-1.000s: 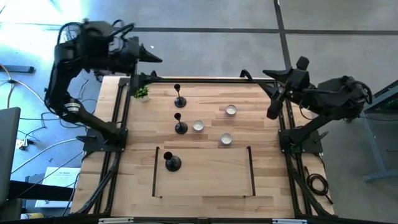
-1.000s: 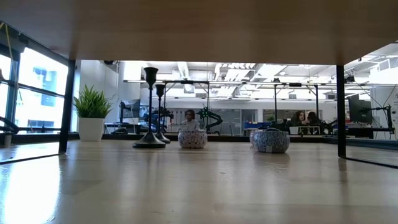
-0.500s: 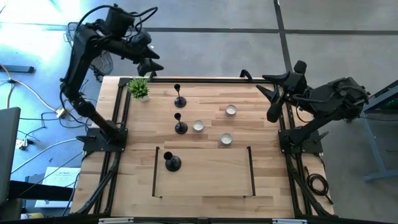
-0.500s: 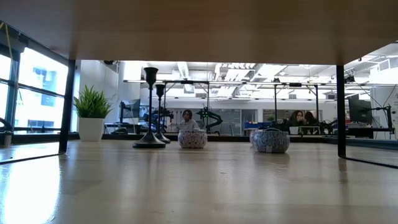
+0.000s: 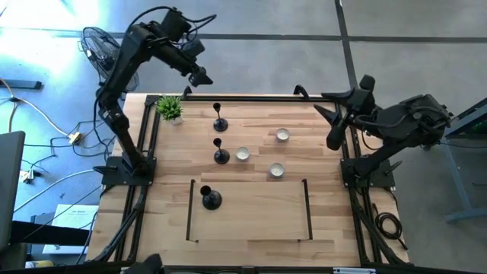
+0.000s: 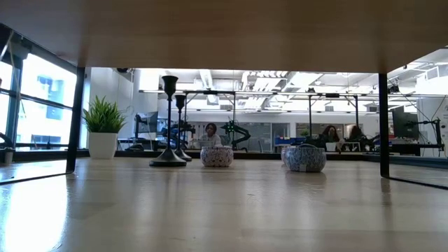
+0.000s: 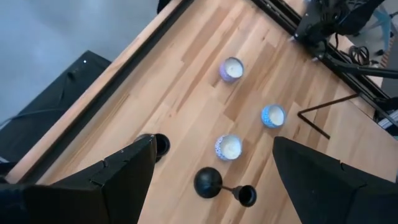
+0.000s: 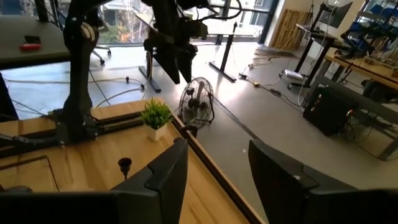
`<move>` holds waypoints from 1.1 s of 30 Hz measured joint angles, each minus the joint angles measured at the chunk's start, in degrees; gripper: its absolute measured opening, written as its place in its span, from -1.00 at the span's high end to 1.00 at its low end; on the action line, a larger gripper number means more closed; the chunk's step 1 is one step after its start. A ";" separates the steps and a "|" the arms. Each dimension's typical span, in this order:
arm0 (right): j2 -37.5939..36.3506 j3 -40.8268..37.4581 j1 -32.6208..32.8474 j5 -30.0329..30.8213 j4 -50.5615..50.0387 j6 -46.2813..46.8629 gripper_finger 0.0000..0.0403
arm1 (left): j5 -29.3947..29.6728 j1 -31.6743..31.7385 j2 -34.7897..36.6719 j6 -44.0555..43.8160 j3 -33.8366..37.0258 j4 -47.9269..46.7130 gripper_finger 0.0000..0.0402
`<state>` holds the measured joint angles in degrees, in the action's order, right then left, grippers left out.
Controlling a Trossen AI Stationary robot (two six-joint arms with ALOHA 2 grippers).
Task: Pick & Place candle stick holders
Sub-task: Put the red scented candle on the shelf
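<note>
Candlesticks first: three black candle stick holders stand upright on the wooden table (image 5: 251, 221) and its shelf, none of them touched. One (image 5: 220, 122) is near the far edge, a second (image 5: 221, 154) sits just in front of it toward the middle, and the third (image 5: 211, 199) stands on the raised wooden shelf at the near side, close to its left edge. Right beside the middle holder is a small tealight candle (image 5: 243, 154); another (image 5: 283, 135) lies farther right toward the back, and a third (image 5: 276, 170) sits just outside the shelf's far edge. A small green potted plant (image 5: 170, 109) occupies the far left corner.

Up above that corner, the left gripper (image 5: 201, 77) hangs high over the table's back edge, fingers spread wide and carrying nothing; its wrist camera looks down on a holder (image 7: 208, 182) and the candles between its two dark fingers (image 7: 118, 180). Over on the right, the right gripper (image 5: 335, 125) waits high over the table's far right corner, fingers parted with nothing between them. Across the room beyond the table, people sit at desks (image 6: 210, 134).
</note>
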<state>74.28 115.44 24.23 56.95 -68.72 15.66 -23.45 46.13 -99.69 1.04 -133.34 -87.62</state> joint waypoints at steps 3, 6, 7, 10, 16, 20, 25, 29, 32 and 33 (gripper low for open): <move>0.00 0.00 0.00 -0.05 -2.44 2.37 0.18 | -0.25 -0.04 -0.36 0.09 0.00 -0.02 -0.59; 0.00 0.00 0.00 0.22 -3.87 3.85 0.18 | -0.33 -0.58 -0.36 1.72 0.00 0.39 -0.59; 0.00 0.00 0.00 0.25 -3.99 3.85 0.18 | -0.12 -1.17 -0.38 3.02 0.00 0.74 -0.59; 0.00 0.00 0.00 0.30 -3.98 3.78 0.18 | -0.12 -3.25 -0.39 7.62 0.00 1.81 -0.59; 0.00 0.00 -1.67 -0.38 -3.96 3.66 0.18 | 1.61 -10.34 -0.39 15.34 0.00 2.37 -0.59; 0.00 0.00 -3.25 -2.40 -3.96 3.63 0.18 | 5.62 -16.32 -0.57 16.99 0.00 4.33 -0.59; 0.00 0.00 -4.97 -5.09 -4.55 3.77 0.18 | 7.54 -22.00 -1.12 16.72 -0.07 4.71 -0.59; 0.14 0.00 -5.87 -6.26 -4.80 3.81 0.18 | 12.00 -24.59 -3.10 16.71 0.07 4.42 -0.59; 0.42 0.00 -6.32 -6.53 -5.13 3.79 0.18 | 13.64 -25.53 -5.00 16.13 0.04 3.69 -0.59; 0.71 0.00 -6.34 -6.89 -5.45 3.81 0.18 | 13.68 -25.57 -5.67 16.04 0.04 3.16 -0.59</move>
<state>74.99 115.44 17.89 50.06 -74.18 19.47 -9.77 20.56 -105.36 17.07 -133.29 -84.46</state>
